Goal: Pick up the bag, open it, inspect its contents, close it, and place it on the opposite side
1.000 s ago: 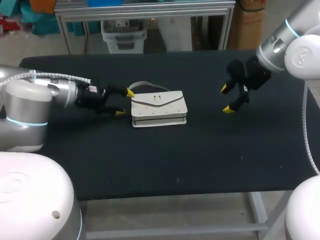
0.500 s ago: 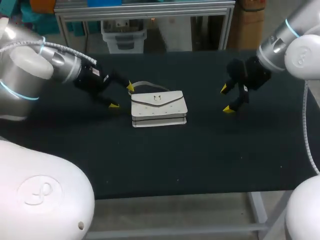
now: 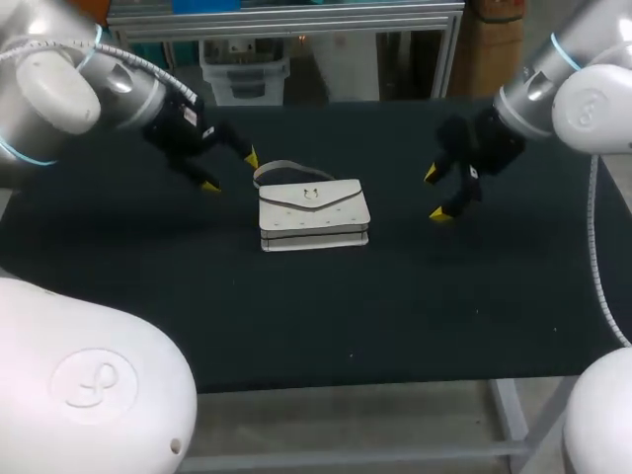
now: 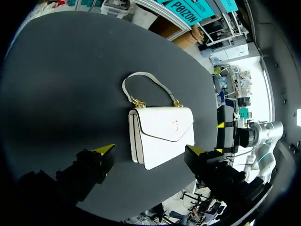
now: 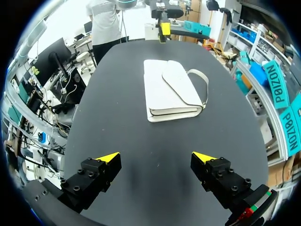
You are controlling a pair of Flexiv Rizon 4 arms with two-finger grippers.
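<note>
My left pincer [image 4: 150, 149] hangs released, the white handbag [image 4: 162, 134] just ahead between its tips, lying flat and closed mid-table [image 3: 395, 296]. Closing low could shove the bag. Its thin handle [image 3: 283, 163] may slip free. Farther off, my right pincer [image 3: 434, 194] hangs released too.

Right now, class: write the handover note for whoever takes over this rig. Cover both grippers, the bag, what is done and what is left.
Left gripper: jaws open, empty, near the handle end, not touching it.
Right gripper: jaws open, empty, off the other side, well apart.
Bag: lying flat on the table, flap closed, held by neither arm.
Done: nothing yet.
Left: pick up, open, inspect, close, place on the opposite side.
</note>
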